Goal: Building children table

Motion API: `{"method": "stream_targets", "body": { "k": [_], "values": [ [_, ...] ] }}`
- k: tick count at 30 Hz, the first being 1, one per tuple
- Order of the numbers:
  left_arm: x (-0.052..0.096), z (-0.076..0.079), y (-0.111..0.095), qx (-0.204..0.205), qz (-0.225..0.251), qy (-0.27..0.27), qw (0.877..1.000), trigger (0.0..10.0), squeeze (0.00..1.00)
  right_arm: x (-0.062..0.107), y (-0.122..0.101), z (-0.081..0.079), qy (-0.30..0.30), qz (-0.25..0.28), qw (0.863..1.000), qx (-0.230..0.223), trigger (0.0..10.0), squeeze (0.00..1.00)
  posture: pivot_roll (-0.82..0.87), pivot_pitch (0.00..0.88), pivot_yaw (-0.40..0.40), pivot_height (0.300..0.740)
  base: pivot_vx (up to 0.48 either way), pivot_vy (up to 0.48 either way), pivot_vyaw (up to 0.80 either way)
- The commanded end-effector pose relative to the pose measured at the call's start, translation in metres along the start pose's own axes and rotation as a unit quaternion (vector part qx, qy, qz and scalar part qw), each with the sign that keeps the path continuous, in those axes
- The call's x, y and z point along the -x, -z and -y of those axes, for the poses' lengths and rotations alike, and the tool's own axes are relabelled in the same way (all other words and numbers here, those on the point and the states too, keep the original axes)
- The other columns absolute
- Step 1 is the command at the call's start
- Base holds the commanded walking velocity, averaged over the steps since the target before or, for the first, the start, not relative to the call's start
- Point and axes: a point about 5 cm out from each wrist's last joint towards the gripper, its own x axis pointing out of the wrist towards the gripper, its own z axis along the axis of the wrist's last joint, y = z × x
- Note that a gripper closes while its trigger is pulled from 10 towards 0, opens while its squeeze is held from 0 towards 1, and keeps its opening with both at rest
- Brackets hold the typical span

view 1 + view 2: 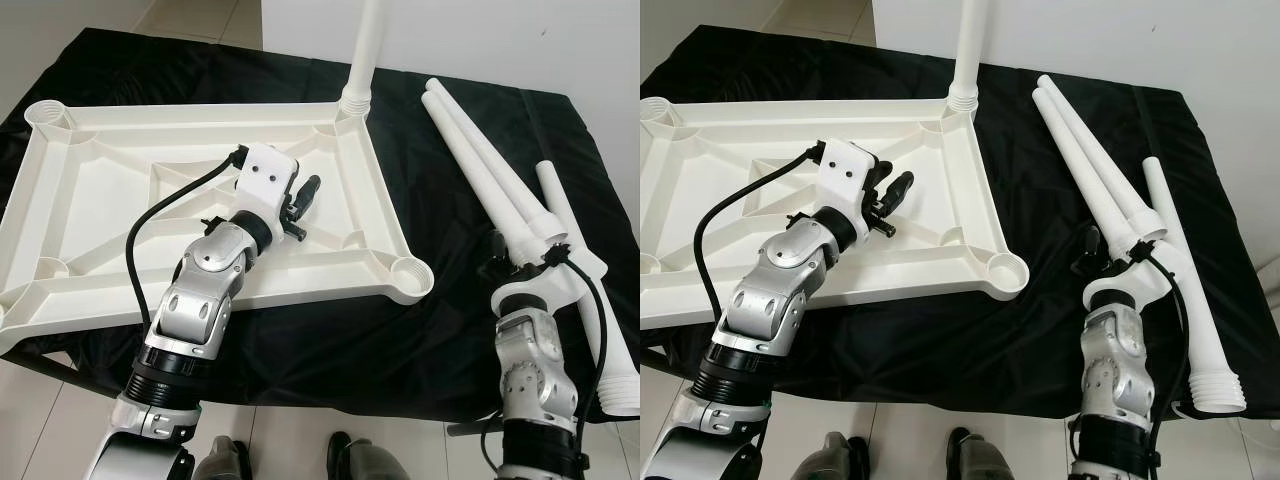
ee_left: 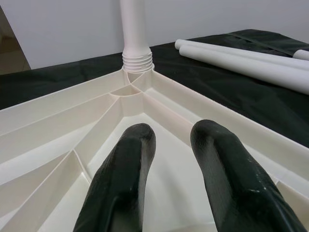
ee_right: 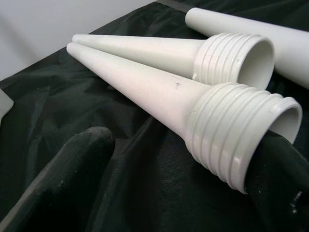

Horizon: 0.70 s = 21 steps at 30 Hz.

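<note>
Head views: white plastic tabletop (image 1: pixel 90 190) lies upside down, ribs up, on the left of the worktop (image 1: pixel 330 330), which carries a black cloth. One leg (image 1: pixel 366 50) stands upright, screwed into the tabletop's far right corner socket. The near right corner socket (image 1: pixel 411 272) is bare. Three loose legs (image 1: pixel 1090 170) lie on the cloth to the right, threaded ends toward the robot; two are side by side, and the third (image 1: pixel 1185 290) is further right, reaching to the near edge.

Left end effector (image 1: pixel 303 200) hovers over the tabletop's right half, pointing toward the mounted leg, well apart from it. Right end effector (image 1: pixel 1118 245) sits at the threaded ends of the paired legs.

Left wrist view: both fingers (image 2: pixel 128 164) narrowly parted, nothing between them, above the ribbed underside (image 2: pixel 58 125). The mounted leg's threaded collar (image 2: pixel 137 62) sits straight ahead in the corner.

Right wrist view: fingers spread wide. One finger (image 3: pixel 72 169) rests on the cloth beside the legs; the other (image 3: pixel 280 174) is against the threaded mouth of the nearer leg (image 3: pixel 145 87). Can't tell if that finger is inside the opening or just under it. The second leg (image 3: pixel 159 48) lies touching alongside, not gripped.
</note>
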Motion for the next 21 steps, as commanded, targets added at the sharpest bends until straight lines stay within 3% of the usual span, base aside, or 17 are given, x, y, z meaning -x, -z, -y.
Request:
{"method": "stream_targets", "body": {
  "k": [1, 12, 13, 14, 15, 16, 21],
  "values": [
    [0.001, 0.005, -0.002, -0.003, 0.002, 0.014, 1.000, 10.0, 0.00, 0.001, 0.005, 0.005, 0.003, -0.015, 1.000, -0.001, 10.0, 0.00, 0.01, 0.223, -0.034, 0.740, 0.000, 0.000, 0.00],
    [0.003, 0.006, -0.002, -0.004, -0.006, 0.022, 1.000, 10.0, 0.00, -0.017, 0.006, 0.004, -0.048, -0.044, 0.998, 0.005, 10.0, 0.00, 0.02, 0.223, -0.033, 0.740, 0.000, 0.000, 0.00],
    [0.003, 0.006, 0.000, 0.000, -0.011, 0.024, 1.000, 10.0, 0.00, -0.019, 0.007, 0.002, -0.063, -0.051, 0.997, 0.005, 5.1, 0.00, 0.02, 0.223, -0.033, 0.740, 0.000, 0.000, 0.00],
    [0.003, 0.006, 0.000, 0.000, -0.011, 0.024, 1.000, 10.0, 0.00, -0.019, 0.007, 0.002, -0.063, -0.051, 0.997, 0.005, 5.1, 0.00, 0.02, 0.223, -0.033, 0.740, 0.000, 0.000, 0.00],
    [0.003, 0.007, 0.001, 0.003, -0.016, 0.028, 0.999, 10.0, 0.00, -0.019, 0.009, 0.001, -0.076, -0.057, 0.995, 0.006, 3.2, 0.00, 0.02, 0.223, -0.033, 0.740, 0.000, 0.000, 0.00],
    [0.003, 0.007, 0.001, 0.003, -0.018, 0.031, 0.999, 10.0, 0.00, -0.019, 0.009, -0.001, -0.092, -0.062, 0.994, 0.003, 0.0, 0.00, 0.02, 0.226, -0.041, 0.740, 0.000, 0.000, 0.00],
    [0.004, 0.008, 0.005, -0.003, -0.024, 0.037, 0.999, 10.0, 0.00, -0.018, 0.012, -0.008, -0.134, -0.082, 0.988, 0.001, 0.0, 0.00, 0.00, 0.227, -0.069, 0.740, 0.000, 0.000, 0.00]
  ]
}}
